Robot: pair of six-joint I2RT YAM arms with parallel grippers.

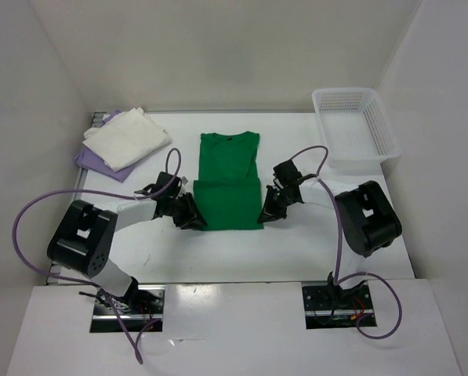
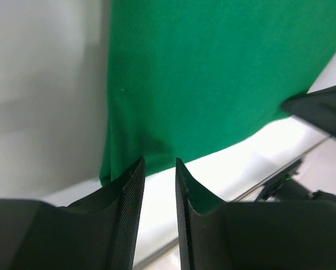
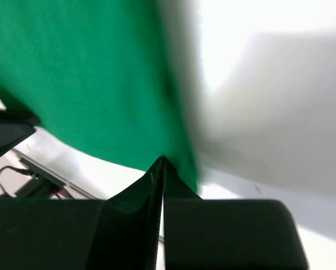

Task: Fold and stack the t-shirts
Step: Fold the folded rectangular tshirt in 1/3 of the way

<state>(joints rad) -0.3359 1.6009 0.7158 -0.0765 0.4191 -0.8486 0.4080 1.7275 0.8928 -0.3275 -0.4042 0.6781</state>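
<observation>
The green t-shirt [image 1: 228,168] lies lengthwise near-to-far, collar at the far end

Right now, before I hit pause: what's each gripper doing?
Left gripper: slightly open at the green t-shirt corner.
Right gripper: shut at its hem; grip on cloth unclear.

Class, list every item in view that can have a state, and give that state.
green t-shirt: sleeves folded in, lying flat
white t-shirt: folded, on top of the lavender one
lavender t-shirt: lying underneath
left gripper: fingers slightly apart
right gripper: fingers shut
basket: upright
</observation>
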